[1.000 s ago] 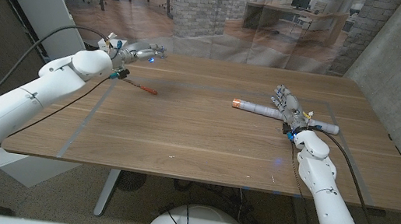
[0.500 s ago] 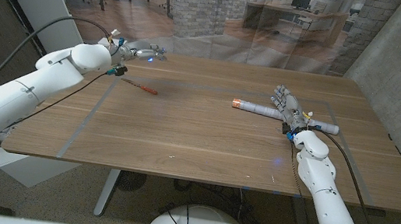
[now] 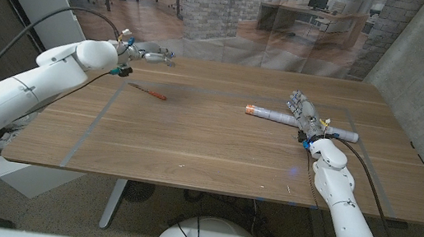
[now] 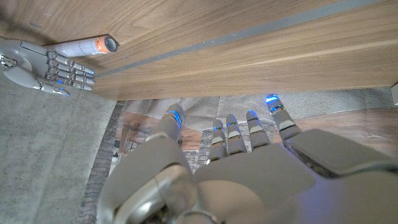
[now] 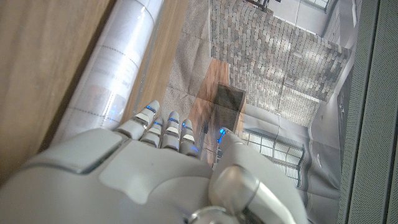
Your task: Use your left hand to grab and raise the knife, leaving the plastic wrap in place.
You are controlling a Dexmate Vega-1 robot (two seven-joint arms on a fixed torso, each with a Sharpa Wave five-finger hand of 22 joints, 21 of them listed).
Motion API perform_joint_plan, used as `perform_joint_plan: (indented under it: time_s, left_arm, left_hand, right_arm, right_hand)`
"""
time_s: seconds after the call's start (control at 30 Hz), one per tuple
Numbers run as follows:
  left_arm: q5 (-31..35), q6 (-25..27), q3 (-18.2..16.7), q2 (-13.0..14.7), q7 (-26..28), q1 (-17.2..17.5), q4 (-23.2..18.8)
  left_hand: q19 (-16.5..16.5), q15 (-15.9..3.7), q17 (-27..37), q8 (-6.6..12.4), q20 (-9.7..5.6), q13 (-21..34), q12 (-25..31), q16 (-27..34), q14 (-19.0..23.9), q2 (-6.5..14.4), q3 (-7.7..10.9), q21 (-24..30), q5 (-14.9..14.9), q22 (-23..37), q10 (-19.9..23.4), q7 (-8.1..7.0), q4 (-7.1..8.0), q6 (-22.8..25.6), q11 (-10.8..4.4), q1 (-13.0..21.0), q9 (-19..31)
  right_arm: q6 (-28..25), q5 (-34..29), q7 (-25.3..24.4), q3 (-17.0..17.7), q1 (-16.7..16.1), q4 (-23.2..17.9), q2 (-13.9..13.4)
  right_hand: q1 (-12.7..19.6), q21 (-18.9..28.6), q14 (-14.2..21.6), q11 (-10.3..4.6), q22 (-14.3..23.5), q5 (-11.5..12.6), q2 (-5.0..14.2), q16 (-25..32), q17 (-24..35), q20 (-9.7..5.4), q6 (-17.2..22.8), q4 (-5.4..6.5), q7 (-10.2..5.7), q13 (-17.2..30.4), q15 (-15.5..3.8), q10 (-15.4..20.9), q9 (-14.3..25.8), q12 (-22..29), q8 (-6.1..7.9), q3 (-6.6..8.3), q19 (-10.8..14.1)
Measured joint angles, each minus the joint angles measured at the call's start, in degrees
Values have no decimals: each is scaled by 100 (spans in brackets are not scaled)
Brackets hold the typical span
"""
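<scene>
Head view: a wooden counter (image 3: 216,148); plastic wrap (image 3: 299,122) roll lies by the idle, empty right hand (image 3: 303,112). Left hand (image 3: 153,55) hovers, fingers apart, holding nothing, beyond the knife (image 3: 148,90). Knife looks light, rigid; grip its orange handle

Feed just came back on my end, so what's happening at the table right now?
Nothing is held yet. The left robot hand hovers open near the table's far edge, beyond the knife, which lies untouched on the wood. The right robot hand sits open beside the plastic wrap roll, not gripping it.
</scene>
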Motion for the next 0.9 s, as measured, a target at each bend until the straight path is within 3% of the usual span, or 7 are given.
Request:
perform_joint_plan:
  time_s: [0.63, 0.9]
  left_arm:
    - [1158, 39, 213, 140, -386, -203, -272]
    - [1633, -35, 294, 140, -446, -264, -317]
  left_hand:
    - [163, -74, 1, 44, -104, -14, 0, 0, 17, -255, 35, -84, 65, -6, 152, -125, -130, 204, -195, 718, 0]
    - [247, -115, 1, 44, -142, 2, 0, 0, 59, -377, 35, -121, 67, -5, 153, -148, -130, 227, -199, 1039, 0]
  right_arm:
    - [16, -9, -49, -34, -5, 6, 37]
    - [34, -20, -86, -47, 5, 38, 56]
  right_hand:
    - [0, 0, 13, 30, 0, 0, 0, 0, 0, -22, 31, 0, 31, 0, 12, 30, 0, 0, 0, 0, 22]
    - [0, 0, 21, 30, 0, 0, 0, 0, 0, -41, 52, 0, 10, 0, 21, 30, 0, 0, 0, 0, 41]
